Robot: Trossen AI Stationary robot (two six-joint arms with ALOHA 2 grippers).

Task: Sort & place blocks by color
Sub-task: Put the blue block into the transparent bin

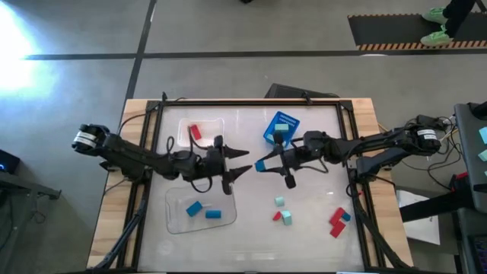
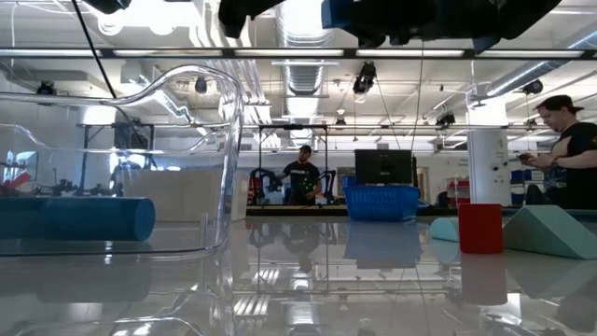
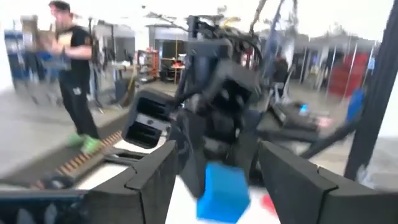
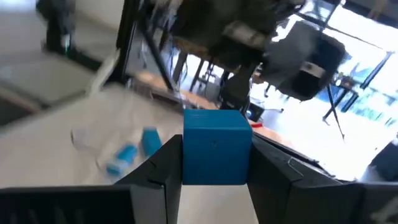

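High view: both arms reaching in over the middle of the worktop (image 1: 251, 243), tool tips facing each other, near but apart. Left tool (image 1: 242, 161) raised between two clear trays, fingers spread wide, nothing between them. Right tool (image 1: 262, 163) clamped on a blue block (image 1: 260, 165), held off the surface just below the blue bin (image 1: 275, 122); same block filling the gap between the fingers in the right wrist view (image 4: 216, 154).

Clear tray nearest the front edge (image 1: 199, 207): two blue blocks (image 1: 194, 208) inside. Rear clear tray (image 1: 199, 131): one red block (image 1: 195, 132) inside. Blue bin: a mint-teal block (image 1: 281, 130) resting in it.

Loose on the worktop to the right of the trays: a mint-teal block (image 1: 280, 201), a red block touching another mint-teal one (image 1: 287, 218), and a red pair with a blue piece (image 1: 338, 221) near the right edge.

Low view: tray wall (image 2: 219, 168) close on the left, blue bin far back, person standing at the right edge of the room.
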